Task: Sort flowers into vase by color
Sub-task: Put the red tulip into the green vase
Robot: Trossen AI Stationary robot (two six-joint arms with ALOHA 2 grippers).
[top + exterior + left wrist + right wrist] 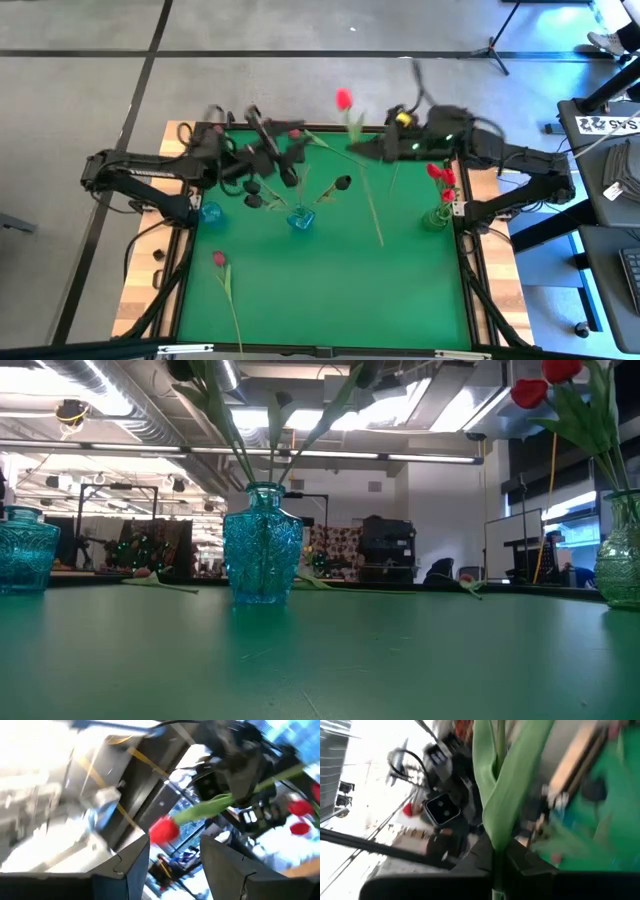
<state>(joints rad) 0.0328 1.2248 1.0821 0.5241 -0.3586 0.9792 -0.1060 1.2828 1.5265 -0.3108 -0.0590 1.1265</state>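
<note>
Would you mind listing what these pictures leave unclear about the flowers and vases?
- Low view: the middle vase shows stems and leaves; its flower heads are partly cut off by the top edge.
- High view: the right gripper and the red tulip it holds are smeared by motion.
- Right wrist view: that tulip's head is out of view past the top edge.
- High view: the left vase is too small to tell its contents.
</note>
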